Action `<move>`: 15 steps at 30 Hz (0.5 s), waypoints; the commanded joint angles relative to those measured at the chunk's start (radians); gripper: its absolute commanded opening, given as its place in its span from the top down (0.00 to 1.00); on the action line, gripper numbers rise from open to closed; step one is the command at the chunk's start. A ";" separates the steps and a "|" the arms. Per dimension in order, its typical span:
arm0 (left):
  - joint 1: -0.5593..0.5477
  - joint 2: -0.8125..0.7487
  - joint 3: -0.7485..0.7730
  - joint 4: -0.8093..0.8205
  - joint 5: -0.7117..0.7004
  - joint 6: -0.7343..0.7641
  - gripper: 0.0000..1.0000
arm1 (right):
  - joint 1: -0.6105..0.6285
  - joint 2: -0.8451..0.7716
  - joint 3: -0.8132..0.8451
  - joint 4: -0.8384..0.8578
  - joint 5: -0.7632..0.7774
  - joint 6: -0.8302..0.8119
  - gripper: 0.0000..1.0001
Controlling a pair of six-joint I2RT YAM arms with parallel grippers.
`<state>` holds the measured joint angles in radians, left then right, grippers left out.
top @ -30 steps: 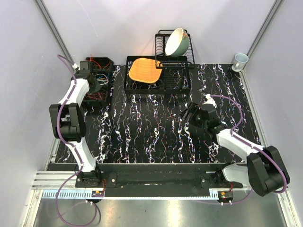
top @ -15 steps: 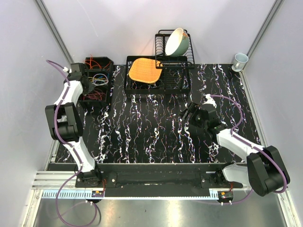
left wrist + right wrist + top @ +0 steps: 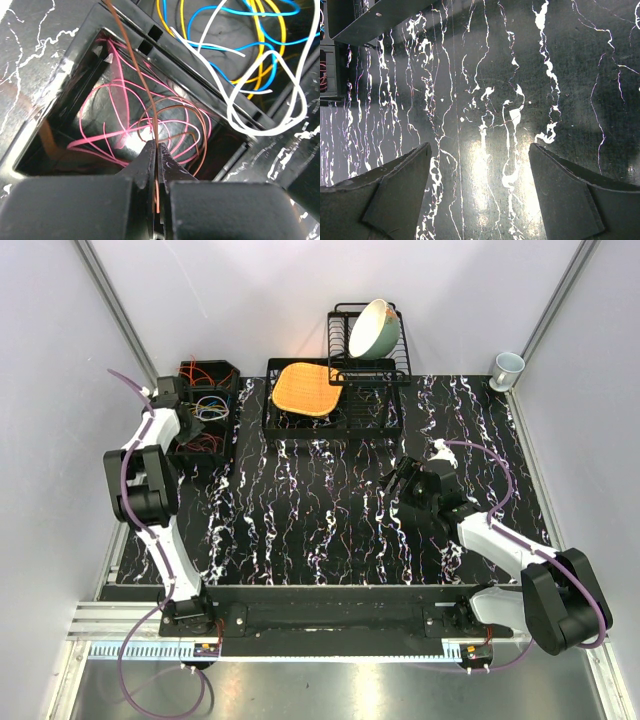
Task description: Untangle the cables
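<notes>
Pinching a thin brown wire (image 3: 141,75) tightly between its shut tips, the left arm's black two-finger gripper (image 3: 156,146) hangs over a black plastic compartment box (image 3: 75,60) that stands in the upper left of the overhead view, close to the side wall. The brown wire climbs from the tips toward the upper left of the left wrist frame and also runs down between the fingers. Directly beneath the tips, one compartment holds loose pink wire loops (image 3: 112,125) mixed with further brown coils. The neighbouring compartment, in the upper right of that frame, holds blue wires (image 3: 240,10) and yellow wires (image 3: 280,40), while a white wire (image 3: 260,100) curls across the dividing wall. From above, the tangled thin coloured cables (image 3: 207,406) all lie inside this box, with red coils in both its far and near compartments. The right arm's black gripper (image 3: 479,150) sits right of centre in the overhead view, low over the black white-veined marbled tabletop (image 3: 300,520), its fingers spread wide with only tabletop showing between them. Along the top of the overhead frame, a pale green bowl (image 3: 374,328) leans in a black wire dish rack (image 3: 340,320), an orange woven mat (image 3: 303,388) lies beside it, and a pale mug (image 3: 507,367) stands in the upper right corner.
</notes>
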<state>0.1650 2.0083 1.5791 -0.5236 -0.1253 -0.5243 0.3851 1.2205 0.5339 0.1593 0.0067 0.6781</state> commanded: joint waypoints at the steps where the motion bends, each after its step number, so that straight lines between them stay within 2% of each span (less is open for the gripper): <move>1: 0.002 0.026 0.056 0.022 -0.036 0.015 1.00 | -0.005 0.001 0.038 0.016 -0.005 -0.012 0.15; 6: 0.002 0.032 0.053 0.019 -0.042 0.017 1.00 | -0.003 0.004 0.040 0.014 -0.004 -0.012 0.16; 9: -0.001 -0.009 0.038 0.022 -0.053 0.010 0.94 | -0.005 0.005 0.038 0.014 -0.004 -0.014 0.15; 15: -0.009 -0.100 0.028 0.014 -0.077 0.012 0.72 | -0.005 0.007 0.041 0.014 -0.004 -0.014 0.16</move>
<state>0.1619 2.0350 1.5906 -0.5304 -0.1585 -0.5198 0.3851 1.2228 0.5346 0.1593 0.0063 0.6781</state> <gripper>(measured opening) 0.221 0.846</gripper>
